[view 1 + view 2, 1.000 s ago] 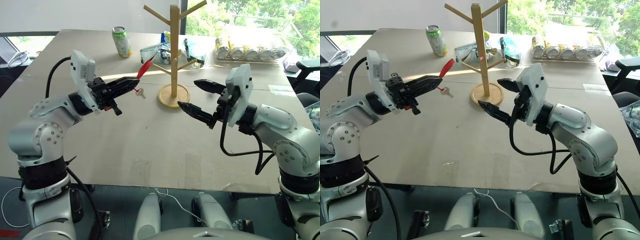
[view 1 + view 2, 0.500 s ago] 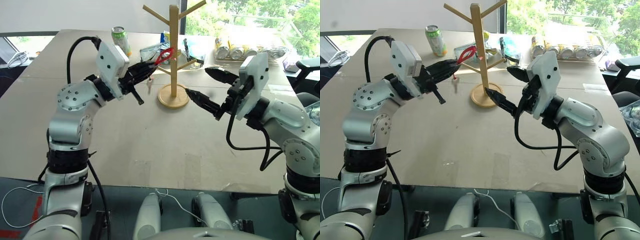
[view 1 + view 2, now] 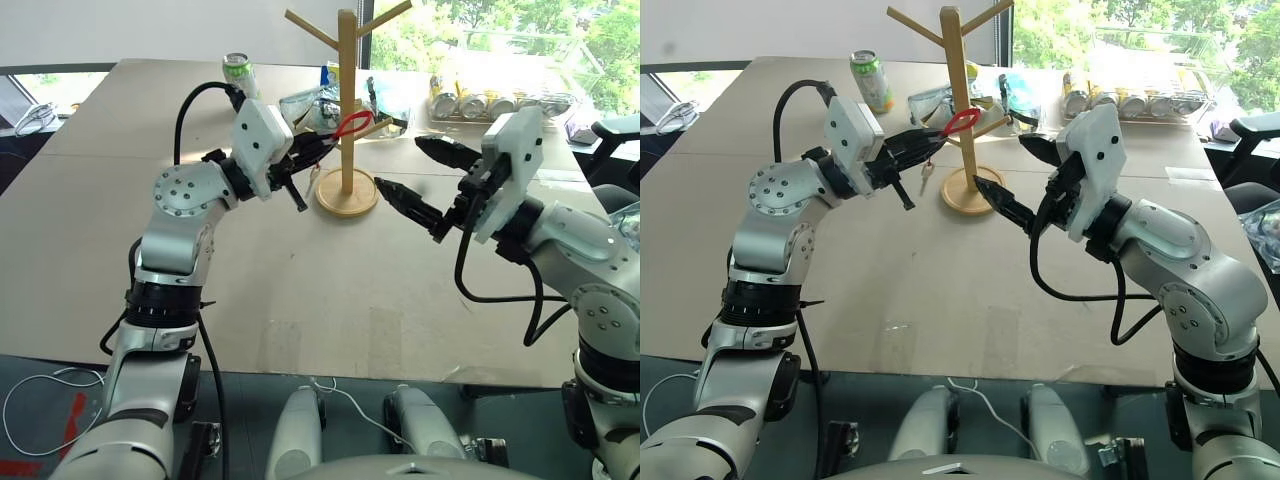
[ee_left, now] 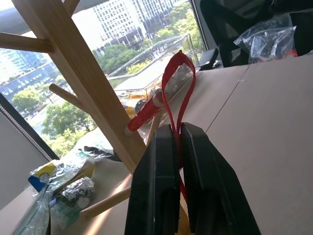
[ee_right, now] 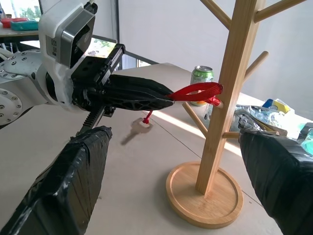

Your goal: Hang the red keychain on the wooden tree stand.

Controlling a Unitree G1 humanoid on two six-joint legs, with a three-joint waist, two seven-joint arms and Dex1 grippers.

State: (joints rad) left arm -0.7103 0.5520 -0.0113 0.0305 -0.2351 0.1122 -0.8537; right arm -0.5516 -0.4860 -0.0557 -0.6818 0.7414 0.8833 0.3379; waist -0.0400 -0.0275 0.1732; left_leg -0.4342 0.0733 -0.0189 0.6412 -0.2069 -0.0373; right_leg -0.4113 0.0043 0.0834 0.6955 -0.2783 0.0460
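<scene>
The left gripper [image 3: 932, 141] is clamped shut on the red keychain [image 3: 960, 121] — its two black fingers [image 4: 161, 171] pinch the strap near its lower end, so that the red loop stands out ahead of the fingertips and the small silver key [image 3: 925, 180] dangles below them on its short tail. The loop sits right at the wooden tree stand [image 3: 958, 110], across the pole in the head views, level with the lower branch pegs. In the right wrist view the far end of the loop appears to meet the tip of one short peg [image 5: 218, 103], and the left wrist view shows the strap lying against a peg's end, yet I cannot tell whether the loop is threaded over it or only touching it. So, as I judge it, the pick-up and the carry are done and the hanging itself is not: the loop has yet to slide down onto the peg, and the fingers have yet to let go. The right gripper [image 3: 1008, 178] hangs at about three o'clock from the stand's round base [image 3: 967, 194], jaws spread wide and holding nothing — near the stand but not touching it.
</scene>
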